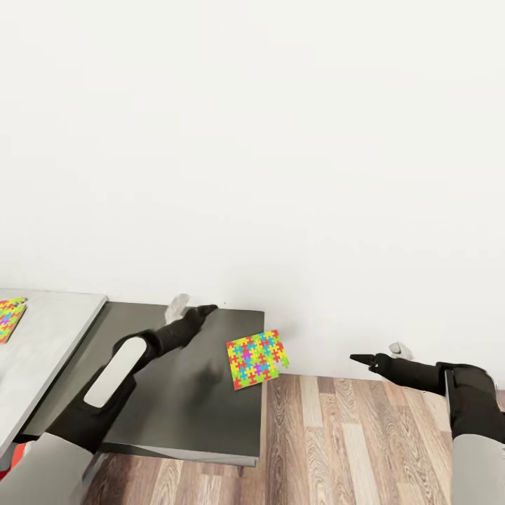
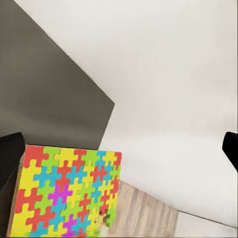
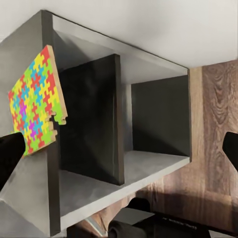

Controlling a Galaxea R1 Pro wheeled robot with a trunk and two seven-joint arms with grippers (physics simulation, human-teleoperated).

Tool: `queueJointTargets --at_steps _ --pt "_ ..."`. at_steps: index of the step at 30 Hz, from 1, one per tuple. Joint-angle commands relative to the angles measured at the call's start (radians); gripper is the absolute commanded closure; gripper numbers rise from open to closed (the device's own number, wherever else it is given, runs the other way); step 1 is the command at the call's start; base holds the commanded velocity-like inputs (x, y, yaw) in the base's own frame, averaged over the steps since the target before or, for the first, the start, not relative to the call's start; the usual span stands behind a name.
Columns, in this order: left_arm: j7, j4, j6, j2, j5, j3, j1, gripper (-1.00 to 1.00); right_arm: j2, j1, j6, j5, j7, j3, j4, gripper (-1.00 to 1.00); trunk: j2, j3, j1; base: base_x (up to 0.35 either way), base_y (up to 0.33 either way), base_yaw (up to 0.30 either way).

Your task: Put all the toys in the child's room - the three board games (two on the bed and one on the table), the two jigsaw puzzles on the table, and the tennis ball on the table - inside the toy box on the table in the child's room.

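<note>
Noted a puzzle (image 1: 10,319) at the far left, lying flat on the light grey surface (image 1: 49,330) and cut off by the picture's edge. Found the dark grey surface (image 1: 175,400) just beside it, set against the white wall (image 1: 280,140). Saw the left arm (image 1: 116,372) reaching over that dark top, with the left claw (image 1: 193,308) near the wall and above the top. Judged it spread wide from the left wrist view, one finger (image 2: 10,158) at each side of the picture, nothing pinched between them.

Spotted a second puzzle (image 1: 257,359) to the right of that claw, flat at the dark surface's right end, its right side hanging past the edge. Saw from the right wrist view a notch in that overhanging side and open shelves (image 3: 124,168) with an upright divider under the top.

Found the right claw (image 1: 379,354) further right, over the wood-plank floor (image 1: 351,442), apart from the second puzzle and pointing towards it. Judged it spread too, fingers (image 3: 10,153) wide and holding nothing.
</note>
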Motion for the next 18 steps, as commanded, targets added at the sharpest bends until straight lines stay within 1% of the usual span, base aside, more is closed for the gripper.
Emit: queueJointTargets --at_steps 1,3,4,6,7,9,11,12,14,15,16,18 --pt "0.01 -0.04 0.022 -0.004 0.007 -0.007 -0.001 -1.0 0.002 -0.013 0.007 0.005 0.008 -0.002 0.013 -1.0 -0.002 -0.002 0.001 0.0 0.0 0.0" --pt "0.017 -0.112 0.062 -0.017 0.004 -0.018 -0.001 -1.0 0.006 -0.033 0.009 -0.004 0.005 -0.002 0.038 -1.0 -0.002 -0.002 0.001 0.0 0.0 0.0" --pt "0.017 -0.112 0.062 -0.017 0.004 -0.018 -0.001 -1.0 0.006 -0.033 0.009 -0.004 0.005 -0.002 0.038 -1.0 -0.002 -0.002 0.001 0.0 0.0 0.0" --pt "0.038 -0.178 0.089 -0.03 0.001 -0.026 -0.001 -1.0 0.009 -0.05 0.015 -0.01 0.004 -0.001 0.056 -1.0 -0.002 -0.002 0.001 0.0 0.0 0.0" --pt "0.038 -0.178 0.089 -0.03 0.001 -0.026 -0.001 -1.0 0.009 -0.05 0.015 -0.01 0.004 -0.001 0.056 -1.0 -0.002 -0.002 0.001 0.0 0.0 0.0" --pt "0.071 -0.228 0.108 -0.045 -0.001 -0.034 -0.002 -1.0 0.011 -0.074 0.032 -0.014 0.002 -0.002 0.073 -1.0 -0.002 -0.002 0.001 0.0 0.0 0.0" --pt "0.109 -0.262 0.124 -0.066 -0.002 -0.045 -0.006 -1.0 0.012 -0.108 0.056 -0.018 -0.008 -0.004 0.107 -1.0 -0.002 -0.002 0.001 0.0 0.0 0.0" --pt "0.109 -0.262 0.124 -0.066 -0.002 -0.045 -0.006 -1.0 0.012 -0.108 0.056 -0.018 -0.008 -0.004 0.107 -1.0 -0.002 -0.002 0.001 0.0 0.0 0.0" --pt "0.147 -0.282 0.145 -0.09 -0.002 -0.055 -0.017 -1.0 0.014 -0.144 0.072 -0.021 -0.039 -0.005 0.159 -1.0 -0.002 -0.002 0.001 0.0 0.0 0.0" --pt "0.147 -0.282 0.145 -0.09 -0.002 -0.055 -0.017 -1.0 0.014 -0.144 0.072 -0.021 -0.039 -0.005 0.159 -1.0 -0.002 -0.002 0.001 0.0 0.0 0.0" --pt "0.167 -0.29 0.16 -0.1 -0.002 -0.059 -0.024 -1.0 0.015 -0.16 0.077 -0.022 -0.068 -0.005 0.19 -1.0 -0.002 -0.002 0.001 0.0 0.0 0.0" --pt "0.218 -0.302 0.194 -0.119 0.0 -0.066 -0.039 -1.0 0.016 -0.191 0.085 -0.03 -0.146 -0.006 0.255 -1.0 -0.002 -0.002 0.001 0.0 0.0 0.0"
